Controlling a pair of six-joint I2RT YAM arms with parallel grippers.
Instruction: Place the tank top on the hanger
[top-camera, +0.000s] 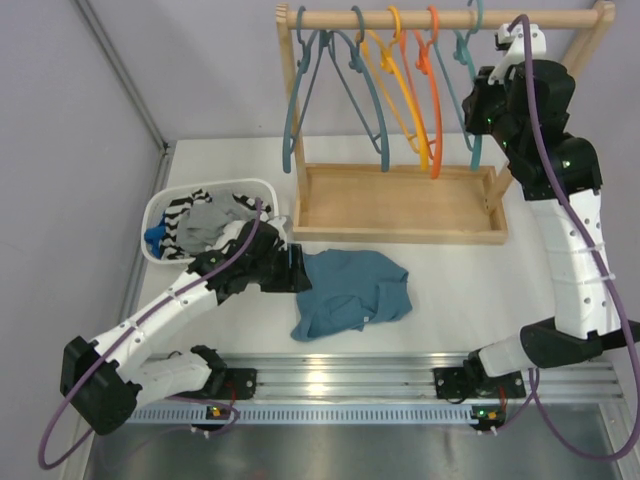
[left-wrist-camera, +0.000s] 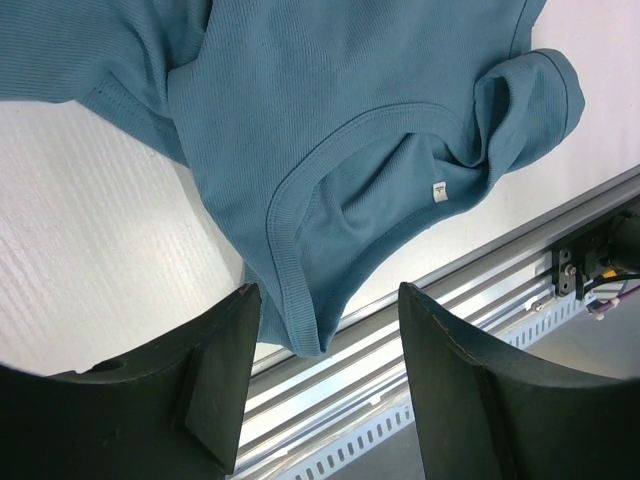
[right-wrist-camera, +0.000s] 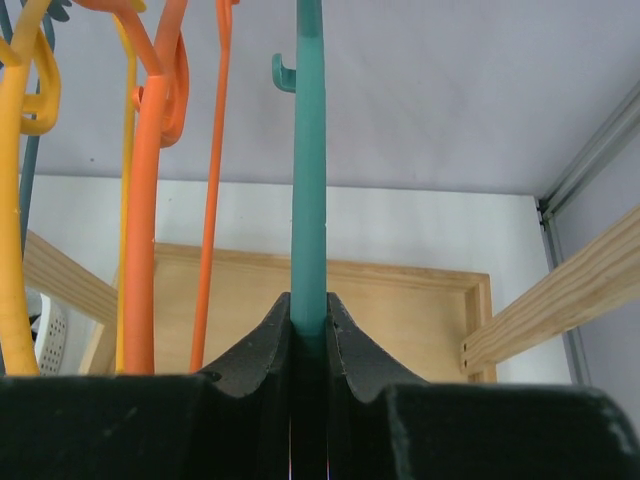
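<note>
- Your right hand (right-wrist-camera: 308, 335) is pressed together on the hanger (right-wrist-camera: 308, 190). It pinches the lower stretch while the top hangs from the rail (top-camera: 420, 18) above the hand, probably so you can lift it free.
- Your left hand (left-wrist-camera: 325, 400) is spread and empty, low over the worktop (left-wrist-camera: 90, 240). The tank top (left-wrist-camera: 350, 130) lies crumpled just ahead of it, with one corner showing between the fingers, well placed for a pinch.
- From above, the right arm hides only part of the hanger. The straps are bunched, so you cannot tell them apart.

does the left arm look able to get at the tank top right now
Probably yes: the left gripper is open at the edge of the tank top, its hem showing between the fingers, with nothing in the way.
</note>
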